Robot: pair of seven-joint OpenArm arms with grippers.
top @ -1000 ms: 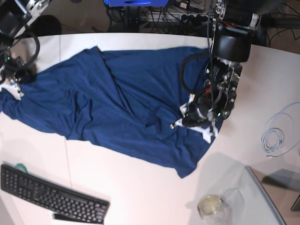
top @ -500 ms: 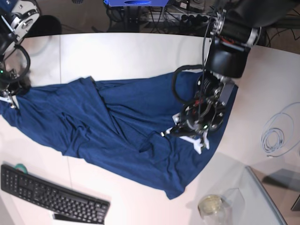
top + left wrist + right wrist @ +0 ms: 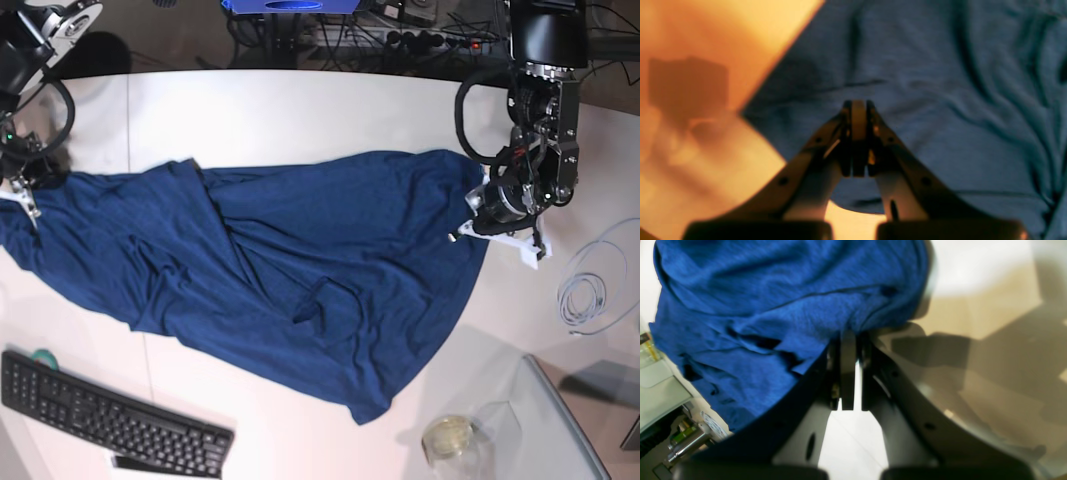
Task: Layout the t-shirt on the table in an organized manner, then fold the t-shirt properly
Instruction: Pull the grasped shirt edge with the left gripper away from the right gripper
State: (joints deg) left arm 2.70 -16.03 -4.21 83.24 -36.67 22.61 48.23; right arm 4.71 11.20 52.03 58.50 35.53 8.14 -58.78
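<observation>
T-shirt [image 3: 280, 290], base view: you've got it spread wide across the white worktop [image 3: 300, 110], wrinkled, w/ diagonal folds thru the middle and a pointed corner hanging toward the near edge. Left tool [image 3: 478, 222] sits at the shirt's edge on that view's right side; right tool [image 3: 22, 190] is at the opposite end, view's left, on the fabric edge. Black keyboard [image 3: 110, 420] lies near the front-left, apart from the shirt. Glass jar [image 3: 450, 438] stands just beside a glass panel [image 3: 560, 430] at front-right; coiled white cable [image 3: 585, 295] lies on the worktop beyond the left arm.

Left wrist view: your left tool [image 3: 858, 110] has its jaws pressed together; T-shirt [image 3: 940, 100] fills much of the frame well below the tips, so no cloth looks pinched, but the picture is soft. Worktop [image 3: 706, 166] shows orange-tinted to one side.

Right wrist view: right tool [image 3: 848, 340] jaws are together too, tips buried in a bunched edge of the T-shirt [image 3: 773, 306], clamped on it. Bare worktop [image 3: 973, 323] w/ arm shadows beside it.
</observation>
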